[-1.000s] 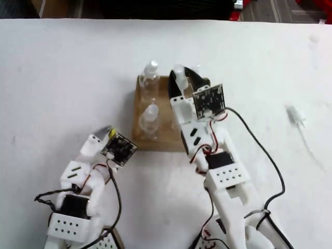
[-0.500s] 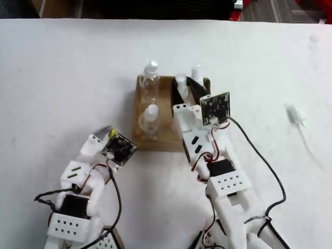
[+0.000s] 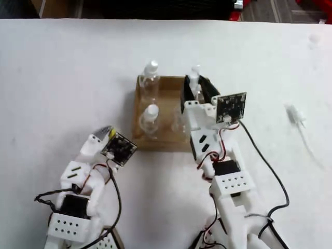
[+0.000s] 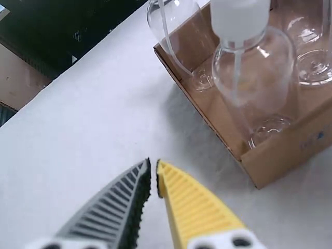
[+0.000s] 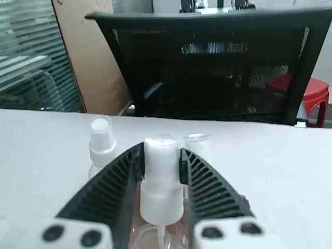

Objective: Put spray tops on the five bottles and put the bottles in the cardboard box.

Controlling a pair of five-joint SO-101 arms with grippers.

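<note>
- In the high view, the right gripper (image 3: 196, 92) stood over the far right part of the cardboard box (image 3: 155, 144), clamped on the white spray top (image 3: 194, 78) of a bottle. We could not tell whether that bottle rested on the box floor.
- The left gripper (image 3: 104, 130) sat on the table (image 3: 62, 67) near the box's front left corner, holding nothing.
- Two capped bottles (image 3: 150, 78) stood along the box's left side, and a loose spray top (image 3: 296, 115) lay well apart to the right. We judged the right arm's cable the likeliest snag on the way to it.
- In the left wrist view, the left gripper (image 4: 153, 168) had its grey and yellow fingers pressed together, empty, just beside the box corner (image 4: 270, 166). The nearest bottle (image 4: 254, 78) looked clear, thin-walled and light, so easy to tip.
- In the right wrist view, the right gripper (image 5: 162, 153) pinched the spray top (image 5: 162, 181) on both sides. We judged the smooth plastic slippery; the ribbed collar below seemed the surer hold.
- A capped bottle (image 5: 101, 137) stood close beside it and could get knocked.
</note>
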